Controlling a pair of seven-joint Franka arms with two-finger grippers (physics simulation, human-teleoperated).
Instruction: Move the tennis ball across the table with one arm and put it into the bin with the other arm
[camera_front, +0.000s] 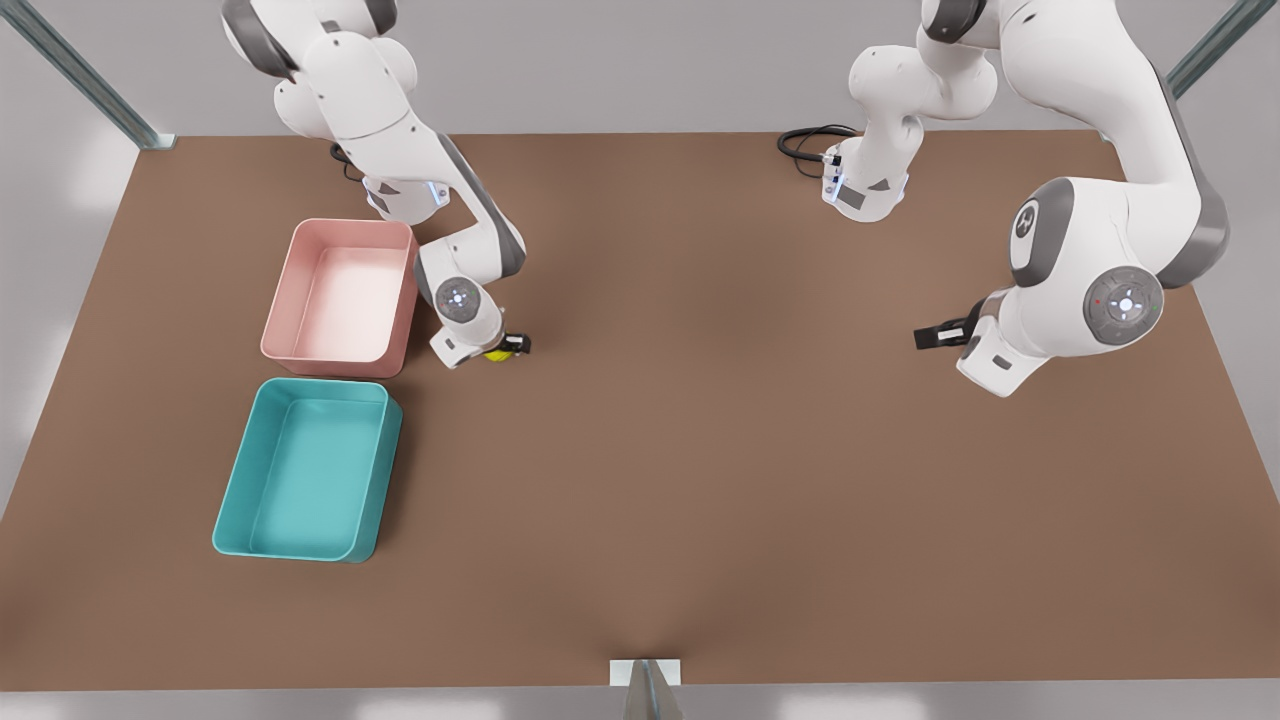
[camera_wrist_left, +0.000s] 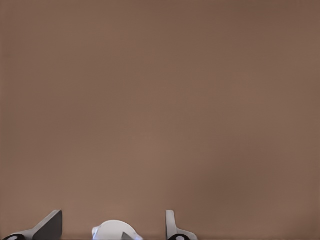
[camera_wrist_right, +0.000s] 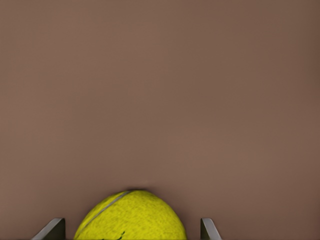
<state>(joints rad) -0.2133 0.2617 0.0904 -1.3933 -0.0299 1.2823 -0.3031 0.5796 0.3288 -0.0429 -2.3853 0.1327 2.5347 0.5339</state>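
Right jaws (camera_front: 512, 346): set apart around the tennis ball (camera_front: 497, 353), one finger on each side. In the right wrist view the ball (camera_wrist_right: 131, 216) sits between the fingertips (camera_wrist_right: 51, 229) with a visible gap to each; whether the pads actually press it cannot be told. The ball lies low at the table (camera_front: 700, 480), just beside the pink tray (camera_front: 342, 296) at its 3 o'clock corner, with the teal bin (camera_front: 308, 470) at about 7 o'clock from the ball.

Risk, as a judgement: if the fingers have not closed firmly, the round ball could roll out on lift, or be nudged toward the pink tray. A release into the nearer pink tray rather than the bin would also fail the task.

Left jaws (camera_front: 925, 338): parted, holding nothing, waiting above bare table at 3 o'clock, well apart from the ball. Its fingertips (camera_wrist_left: 49, 227) frame brown table and a white robot part at the bottom edge.
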